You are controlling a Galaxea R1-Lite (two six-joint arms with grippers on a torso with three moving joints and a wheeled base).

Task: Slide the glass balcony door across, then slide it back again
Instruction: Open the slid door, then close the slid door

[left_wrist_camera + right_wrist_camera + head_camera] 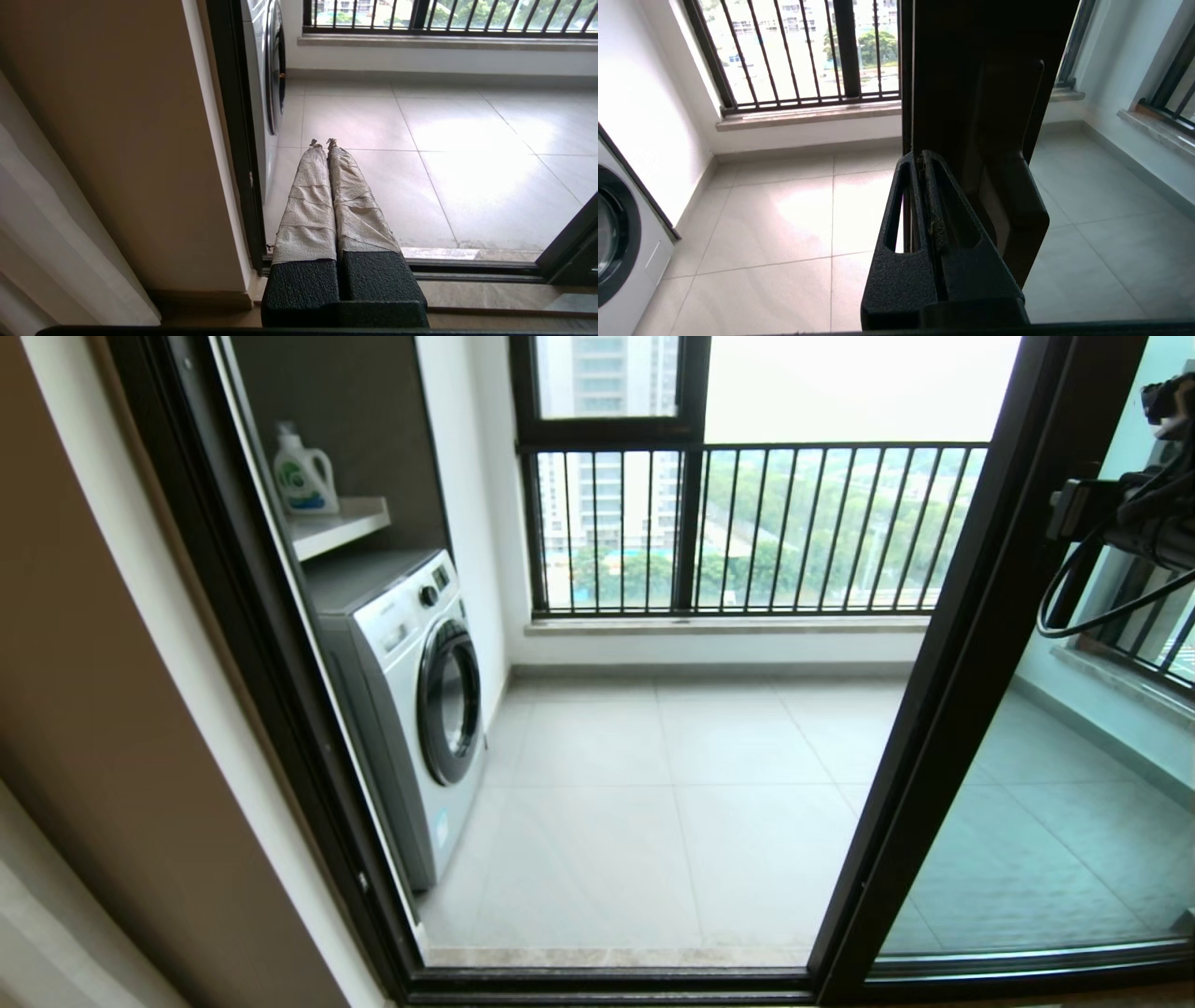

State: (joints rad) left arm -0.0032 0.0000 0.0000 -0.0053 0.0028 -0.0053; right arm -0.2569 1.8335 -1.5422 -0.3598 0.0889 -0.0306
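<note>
The glass balcony door (971, 644) stands right of the opening, the washing machine (411, 700) left, the railing (747, 527) behind.

No legible text was found; markings on the detergent bottle (303, 471) and washer (411, 691) were unreadable.

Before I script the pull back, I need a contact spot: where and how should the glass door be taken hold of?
Probably by the short black bar handle on the glass door's upright, coming from the room side where the right gripper sits shut by that upright's edge. The bar stands off the frame, giving fingers something to hook; the slim frame itself offers little.
</note>
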